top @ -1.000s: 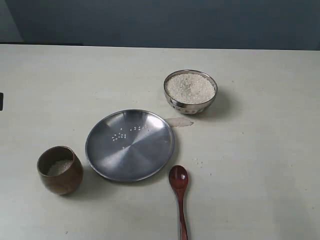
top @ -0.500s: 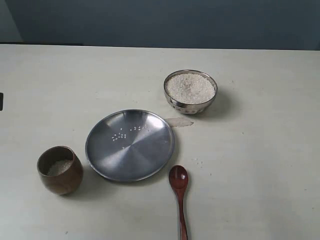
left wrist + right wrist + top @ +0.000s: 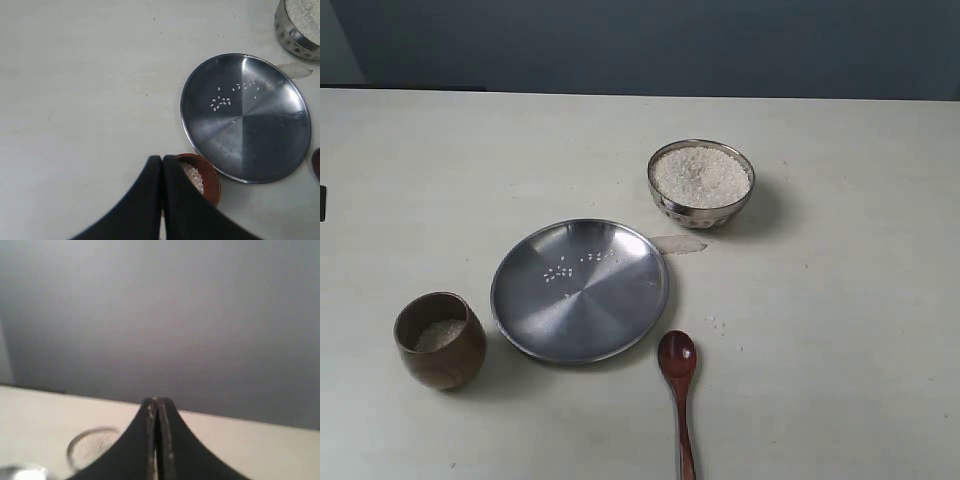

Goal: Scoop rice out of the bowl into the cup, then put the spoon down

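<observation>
The steel bowl (image 3: 701,184) (image 3: 297,27) is heaped with white rice (image 3: 701,175) and stands at the back right of the table. At the front left sits the brown wooden cup (image 3: 440,340) (image 3: 202,176) with a little rice in it. The dark wooden spoon (image 3: 679,385) lies flat on the table near the front edge, head toward the plate, held by nothing. My left gripper (image 3: 162,159) is shut and empty, high above the cup and partly hiding it. My right gripper (image 3: 157,401) is shut and empty, pointing at the far wall. Neither gripper shows in the exterior view.
A wide flat steel plate (image 3: 580,289) (image 3: 245,118) lies between cup and bowl, with a few spilled grains on it. A small scrap (image 3: 678,244) lies on the table between plate and bowl. A dark wall runs behind the table's far edge.
</observation>
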`<control>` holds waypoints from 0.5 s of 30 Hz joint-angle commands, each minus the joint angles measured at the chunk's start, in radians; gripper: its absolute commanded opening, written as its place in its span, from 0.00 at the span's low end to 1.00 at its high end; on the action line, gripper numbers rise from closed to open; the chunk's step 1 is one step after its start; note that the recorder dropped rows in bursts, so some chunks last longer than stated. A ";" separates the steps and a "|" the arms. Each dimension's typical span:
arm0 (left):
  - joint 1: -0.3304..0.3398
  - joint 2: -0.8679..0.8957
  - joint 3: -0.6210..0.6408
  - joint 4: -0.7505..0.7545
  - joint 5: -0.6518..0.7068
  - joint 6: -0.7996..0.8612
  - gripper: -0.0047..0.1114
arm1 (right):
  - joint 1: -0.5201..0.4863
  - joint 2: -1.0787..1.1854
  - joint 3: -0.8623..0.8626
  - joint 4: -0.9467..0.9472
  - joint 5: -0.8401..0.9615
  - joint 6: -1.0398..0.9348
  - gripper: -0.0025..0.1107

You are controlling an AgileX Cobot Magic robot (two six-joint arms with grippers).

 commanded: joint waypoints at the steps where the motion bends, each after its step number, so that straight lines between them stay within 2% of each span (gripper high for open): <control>1: 0.000 0.000 -0.004 0.005 -0.011 0.000 0.04 | 0.080 0.143 -0.007 0.402 0.123 -0.329 0.02; 4: 0.000 0.000 -0.004 0.005 -0.011 0.000 0.04 | 0.094 0.276 -0.007 0.653 0.190 -0.564 0.02; 7: 0.000 0.000 -0.004 0.007 -0.011 0.000 0.04 | 0.094 0.360 -0.007 0.724 0.224 -0.661 0.02; 10: 0.000 0.000 -0.004 0.007 -0.011 0.000 0.04 | 0.094 0.455 -0.007 0.718 0.217 -0.635 0.02; 13: 0.000 0.000 -0.004 0.007 -0.011 0.000 0.04 | 0.092 0.547 -0.007 0.666 0.121 -0.478 0.02; 15: 0.000 0.000 -0.004 0.007 -0.011 0.000 0.04 | 0.092 0.606 -0.007 0.657 0.080 -0.463 0.02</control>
